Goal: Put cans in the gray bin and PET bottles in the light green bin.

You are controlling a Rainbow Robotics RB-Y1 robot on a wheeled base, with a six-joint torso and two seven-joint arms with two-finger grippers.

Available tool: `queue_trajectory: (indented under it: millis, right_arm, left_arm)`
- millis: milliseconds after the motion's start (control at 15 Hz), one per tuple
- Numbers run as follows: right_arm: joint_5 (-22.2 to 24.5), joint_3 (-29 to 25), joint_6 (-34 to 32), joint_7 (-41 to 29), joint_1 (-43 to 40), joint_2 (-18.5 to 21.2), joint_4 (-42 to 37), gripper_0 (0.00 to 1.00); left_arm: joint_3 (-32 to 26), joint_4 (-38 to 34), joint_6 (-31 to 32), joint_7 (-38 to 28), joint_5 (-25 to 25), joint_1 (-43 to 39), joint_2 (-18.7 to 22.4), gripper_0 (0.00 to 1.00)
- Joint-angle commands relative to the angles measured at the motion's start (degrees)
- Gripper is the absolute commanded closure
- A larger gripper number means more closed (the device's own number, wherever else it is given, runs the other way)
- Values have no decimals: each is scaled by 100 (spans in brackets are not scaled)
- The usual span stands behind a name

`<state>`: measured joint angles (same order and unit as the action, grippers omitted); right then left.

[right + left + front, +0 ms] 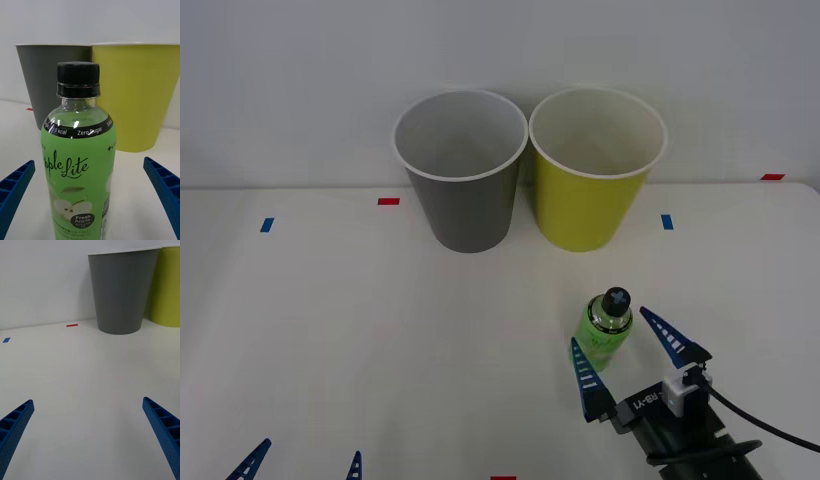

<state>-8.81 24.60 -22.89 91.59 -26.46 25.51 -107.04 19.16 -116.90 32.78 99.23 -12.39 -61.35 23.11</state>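
A small green PET bottle [608, 330] with a black cap stands upright on the white table, in front of the light green bin [592, 200]. My right gripper [630, 355] is open, its blue fingers on either side of the bottle without touching it. In the right wrist view the bottle [78, 165] stands close between the spread fingers, with both bins behind it. The gray bin [463, 195] stands just left of the light green one. My left gripper [305, 462] sits open at the table's near left edge, and its wrist view shows the gray bin [122, 292] ahead.
Red tape marks [388, 201] and blue tape marks [267, 224] dot the table [330, 330]. A black cable [765, 420] trails from the right wrist. A plain wall rises behind the bins. Both bins look bare inside from the front view.
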Motion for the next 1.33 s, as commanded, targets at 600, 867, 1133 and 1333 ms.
queue_trajectory:
  millis: [600,867,1133,1333]
  right_arm:
    - [-33,1,505,17,431,-230,-1,0]
    - [-51,10,505,-18,440,-239,-1,97]
    - [-60,18,505,-1,431,-283,-1,99]
    - [-68,1,795,-18,378,-230,-273,100]
  left_arm:
    - [0,0,0,0,0,0,0,0]
    - [0,0,0,0,0,0,0,0]
    - [0,0,0,0,0,0,0,0]
    - [0,0,0,0,0,0,0,0]
